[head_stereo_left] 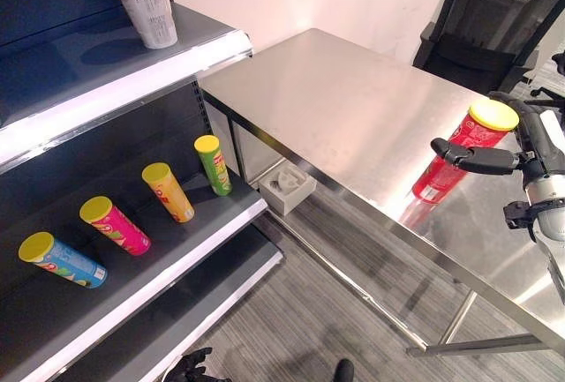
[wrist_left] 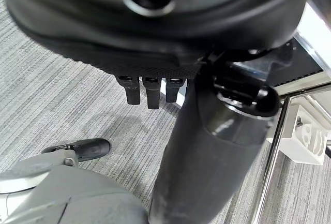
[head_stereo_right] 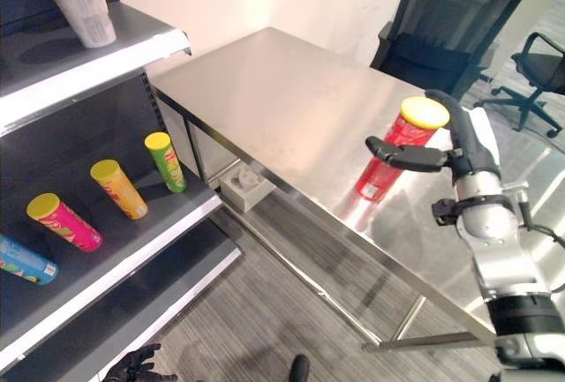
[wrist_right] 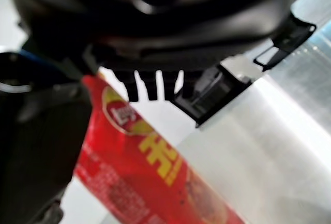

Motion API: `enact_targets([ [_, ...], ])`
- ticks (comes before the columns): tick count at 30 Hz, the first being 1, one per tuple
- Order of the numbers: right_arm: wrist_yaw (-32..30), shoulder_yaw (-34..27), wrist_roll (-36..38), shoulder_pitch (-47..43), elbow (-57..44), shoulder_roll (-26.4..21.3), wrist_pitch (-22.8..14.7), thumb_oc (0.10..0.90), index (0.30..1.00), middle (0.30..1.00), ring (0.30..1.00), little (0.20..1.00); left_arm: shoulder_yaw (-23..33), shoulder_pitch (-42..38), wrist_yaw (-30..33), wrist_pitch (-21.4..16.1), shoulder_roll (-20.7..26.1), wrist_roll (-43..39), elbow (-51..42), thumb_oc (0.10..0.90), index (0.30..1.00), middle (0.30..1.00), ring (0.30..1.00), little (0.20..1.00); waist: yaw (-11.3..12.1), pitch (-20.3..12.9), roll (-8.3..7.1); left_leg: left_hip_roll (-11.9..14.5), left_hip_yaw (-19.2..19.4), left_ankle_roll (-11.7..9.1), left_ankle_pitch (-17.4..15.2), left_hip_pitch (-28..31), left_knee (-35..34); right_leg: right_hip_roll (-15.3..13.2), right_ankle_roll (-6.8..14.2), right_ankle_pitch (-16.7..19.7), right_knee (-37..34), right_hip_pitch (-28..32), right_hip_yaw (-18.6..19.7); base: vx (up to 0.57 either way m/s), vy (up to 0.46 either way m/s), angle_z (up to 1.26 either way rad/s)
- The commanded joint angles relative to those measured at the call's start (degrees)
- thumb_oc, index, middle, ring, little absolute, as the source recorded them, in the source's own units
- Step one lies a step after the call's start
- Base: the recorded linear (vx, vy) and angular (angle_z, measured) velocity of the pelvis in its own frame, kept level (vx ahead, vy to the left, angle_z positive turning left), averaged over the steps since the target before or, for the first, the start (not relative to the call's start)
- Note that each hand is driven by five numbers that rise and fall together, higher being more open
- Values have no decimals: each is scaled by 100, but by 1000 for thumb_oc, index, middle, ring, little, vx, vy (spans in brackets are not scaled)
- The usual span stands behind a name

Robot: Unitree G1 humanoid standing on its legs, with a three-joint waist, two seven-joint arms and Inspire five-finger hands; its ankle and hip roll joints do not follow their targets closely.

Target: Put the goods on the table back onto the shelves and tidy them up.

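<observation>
Over on the tabletop (head_stereo_left: pixel 353 100) only one thing is left: a red can (head_stereo_left: pixel 455 157) with a yellow lid, standing upright near the robot-side edge. Right robot hand (head_stereo_right: pixel 450 148) is up against it, thumb reaching across the front, fingers behind near the lid. Looks like it's around the can, but the fingers read fairly straight in the wrist view, so I'd call it spread and not clamped yet. Can seems to be still on the steel, not lifted.

Shelf (head_stereo_left: pixel 177 250) on the left already has four cans in a row: blue (head_stereo_left: pixel 64 260), pink (head_stereo_left: pixel 115 225), orange (head_stereo_left: pixel 168 191), green (head_stereo_left: pixel 213 164). All are standing upright, evenly spaced, so that part looks sorted. Upper shelf has a pale cup (head_stereo_left: pixel 146 1).

Left robot hand (head_stereo_left: pixel 190 366) hangs low by the floor, holding nothing; its fingertips look loose in its wrist view.

So I'd guess it's mostly done. Remaining: grip the red one properly, carry it to the shelf, park it in line with the others. Maybe some straightening after.
</observation>
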Motion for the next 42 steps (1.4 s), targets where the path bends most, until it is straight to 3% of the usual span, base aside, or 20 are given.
enact_targets([
  [1, -416, -154, -9, -992, -92, -136, -307, 400, 300, 300, 300, 300, -368, -145, 109, -131, 512, 63, 87, 800, 900, 900, 900, 900, 166, -177, -506, 4, -100, -36, -190, -172, 13, -1017, 847, -107, 39, 302, -530, 0, 0, 0],
  [21, -609, -359, 59, -1259, -694, -289, -595, 400, 300, 300, 300, 300, -322, -172, 109, -151, 572, 88, 72, 800, 900, 900, 900, 900, 165, -227, -517, 28, -64, -51, -208, -136, 13, -1006, 857, -129, 39, 337, -543, 0, 0, 0],
  [25, -859, -696, 102, -1235, -1196, -17, -790, 400, 300, 300, 300, 300, -263, -163, 120, -146, 549, 68, 91, 800, 900, 900, 900, 900, 178, -235, -499, 38, -77, -25, -231, -123, 13, -1000, 866, -105, 39, 292, -522, -3, 28, -1],
  [26, -1109, -1050, -168, -1097, -1770, 312, -911, 400, 300, 300, 300, 300, -187, -158, 143, -144, 488, 60, 148, 800, 900, 900, 900, 900, 219, -246, -485, -26, -112, 57, -281, -67, 13, -1032, 899, -31, 39, 231, -444, -23, 154, -4],
  [29, -1249, -1294, -393, -995, -2278, 600, -957, 400, 300, 300, 300, 300, -106, -122, 170, -153, 433, 34, 177, 800, 900, 900, 900, 900, 311, -243, -495, -202, -172, 180, -343, -21, 13, -1135, 949, 104, 39, 126, -333, -36, 142, -13],
  [34, -1298, -1256, -708, -1013, -2752, 875, -954, 400, 300, 300, 300, 300, 118, -35, 268, -134, 407, -78, 303, 800, 900, 900, 900, 900, 454, -182, -487, -474, -204, 343, -335, -40, 17, -1350, 963, 473, 257, -67, -237, -88, 72, -11],
  [37, -1173, -1040, -742, -1105, -2798, 883, -938, 400, 300, 300, 300, 300, 297, -25, 382, -113, 450, -343, 328, 800, 900, 900, 900, 900, 472, 5, -343, -477, -377, 471, -99, -243, 53, -1141, 897, -305, 1500, -186, 213, -212, 25, -2],
  [38, -1173, -1039, -742, -1113, -2797, 881, -938, 400, 300, 300, 300, 300, 299, -30, 383, -113, 447, -345, 328, 800, 900, 900, 900, 900, 467, 8, -356, -495, -381, 474, -71, -261, 47, -1162, 897, -301, 1526, -217, 222, -144, -22, 7],
  [39, -1127, -1065, -709, -1095, -2831, 870, -925, 400, 300, 300, 300, 300, 340, -62, 421, -102, 455, -459, 340, 800, 900, 900, 900, 900, 469, 22, -359, -519, -510, 490, 38, -384, 66, -1003, 856, -566, 1932, -229, 446, -172, -86, 8],
  [40, -1121, -1145, -684, -993, -2809, 811, -938, 400, 300, 300, 300, 300, 350, -87, 413, -92, 458, -569, 318, 800, 900, 900, 900, 900, 474, 10, -393, -554, -750, 486, 230, -618, 127, -592, 824, -990, 2407, -158, 884, -149, -151, 20],
  [41, -1098, -1209, -676, -949, -2806, 727, -912, 400, 300, 300, 300, 300, 344, -79, 387, -99, 468, -617, 259, 800, 900, 900, 900, 900, 517, -37, -448, -596, -901, 450, 275, -749, 178, -405, 695, -1405, 2162, 65, 995, -60, -132, 96],
  [42, -1096, -1214, -674, -942, -2807, 727, -911, 400, 300, 300, 300, 300, 340, -79, 387, -96, 470, -618, 259, 800, 900, 900, 900, 900, 507, -52, -451, -591, -913, 447, 241, -733, 166, -403, 696, -1440, 2147, 91, 977, -34, -405, 142],
])
